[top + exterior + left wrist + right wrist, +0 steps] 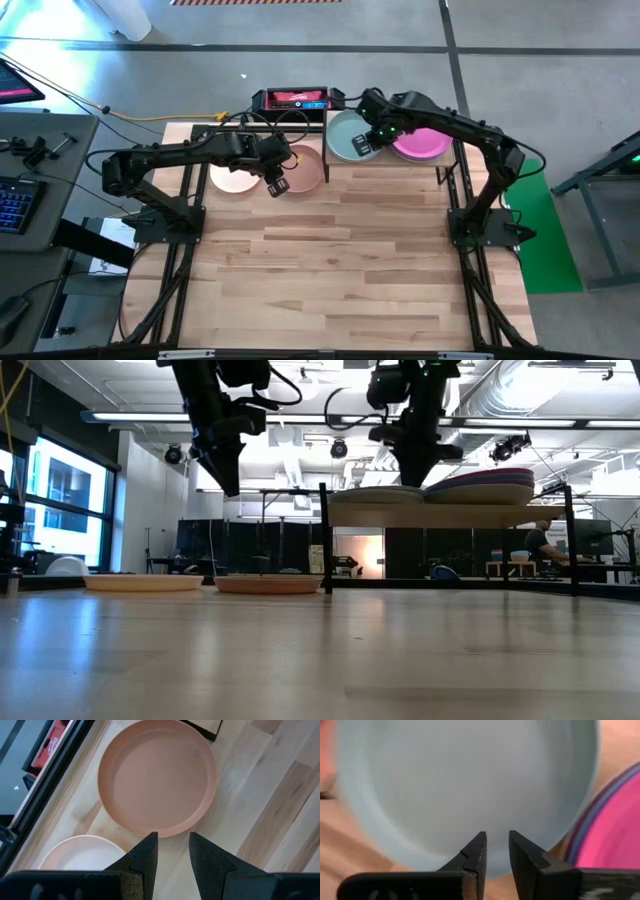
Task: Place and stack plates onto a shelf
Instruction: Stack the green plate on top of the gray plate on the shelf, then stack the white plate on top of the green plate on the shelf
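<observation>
Terracotta plate (157,775) flat on the tabletop (350,260) near its far edge, just left of the shelf (430,515); pale pink plate (232,178) beside it on the left, apart from it. Teal-green plate (347,135) on the shelf's left half, touching or overlapping the magenta-topped stack (425,143) on the right half; purple and blue rims visible under the magenta in the right wrist view.

Left gripper (172,845) above the terracotta plate's near rim, fingers slightly apart, holding nothing. Right gripper (496,847) over the teal-green plate's rim, fingers narrowly parted, empty.

Plates judged rigid, light, matte so not very slippery, likely chip-prone if dropped. Best hold: pinch the raised rim wall, one finger inside, one outside. Flat centre offers no grip.

Room: wide bare tabletop toward the near edge for lifting clear. Shelf's black leg (324,538) just right of the terracotta plate, a snag risk when carrying across. Shelf already about full in width, so stacking needed.
</observation>
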`<control>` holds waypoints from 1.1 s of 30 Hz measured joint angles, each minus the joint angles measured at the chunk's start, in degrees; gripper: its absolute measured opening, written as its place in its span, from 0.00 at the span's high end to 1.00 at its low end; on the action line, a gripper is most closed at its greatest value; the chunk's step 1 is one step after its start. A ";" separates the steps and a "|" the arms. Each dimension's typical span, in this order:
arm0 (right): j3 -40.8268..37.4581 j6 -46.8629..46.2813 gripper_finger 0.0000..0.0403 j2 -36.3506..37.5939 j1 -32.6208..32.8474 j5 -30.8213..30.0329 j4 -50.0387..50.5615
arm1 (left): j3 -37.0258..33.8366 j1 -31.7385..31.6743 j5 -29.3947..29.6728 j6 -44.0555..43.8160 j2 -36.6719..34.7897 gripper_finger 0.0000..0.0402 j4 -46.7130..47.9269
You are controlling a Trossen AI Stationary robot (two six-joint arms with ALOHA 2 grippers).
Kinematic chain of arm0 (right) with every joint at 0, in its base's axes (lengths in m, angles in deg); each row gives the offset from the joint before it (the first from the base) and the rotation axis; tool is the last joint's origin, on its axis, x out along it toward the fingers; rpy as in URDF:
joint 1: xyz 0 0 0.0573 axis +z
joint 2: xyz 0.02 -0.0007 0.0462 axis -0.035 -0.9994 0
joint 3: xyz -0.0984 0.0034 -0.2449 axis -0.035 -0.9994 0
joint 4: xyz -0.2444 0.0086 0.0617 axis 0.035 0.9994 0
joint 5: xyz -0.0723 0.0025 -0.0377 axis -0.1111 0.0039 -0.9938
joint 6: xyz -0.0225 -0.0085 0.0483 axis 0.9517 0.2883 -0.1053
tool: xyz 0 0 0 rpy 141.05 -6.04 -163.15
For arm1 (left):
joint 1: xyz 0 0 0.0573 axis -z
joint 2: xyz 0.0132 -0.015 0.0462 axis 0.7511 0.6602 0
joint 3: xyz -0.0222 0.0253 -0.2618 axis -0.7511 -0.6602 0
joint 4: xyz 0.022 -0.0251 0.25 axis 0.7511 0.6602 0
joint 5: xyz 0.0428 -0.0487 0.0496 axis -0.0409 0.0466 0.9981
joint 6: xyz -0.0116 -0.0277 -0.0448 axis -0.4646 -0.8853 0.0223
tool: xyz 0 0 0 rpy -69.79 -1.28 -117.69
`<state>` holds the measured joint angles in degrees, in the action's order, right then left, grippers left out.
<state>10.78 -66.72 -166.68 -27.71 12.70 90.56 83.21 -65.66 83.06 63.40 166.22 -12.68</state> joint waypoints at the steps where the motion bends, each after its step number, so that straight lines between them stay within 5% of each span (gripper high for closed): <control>1: 0.00 0.13 0.85 0.41 0.19 0.72 -0.44 | 0.00 -0.04 0.00 0.75 0.00 0.75 0.00; 33: 0.00 10.61 0.85 6.45 4.22 0.76 -5.15 | -0.02 -7.78 -3.43 -10.55 8.35 0.75 12.11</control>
<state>10.78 -56.11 -160.24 -23.49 13.46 85.42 83.19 -73.44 79.62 52.85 174.58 -0.57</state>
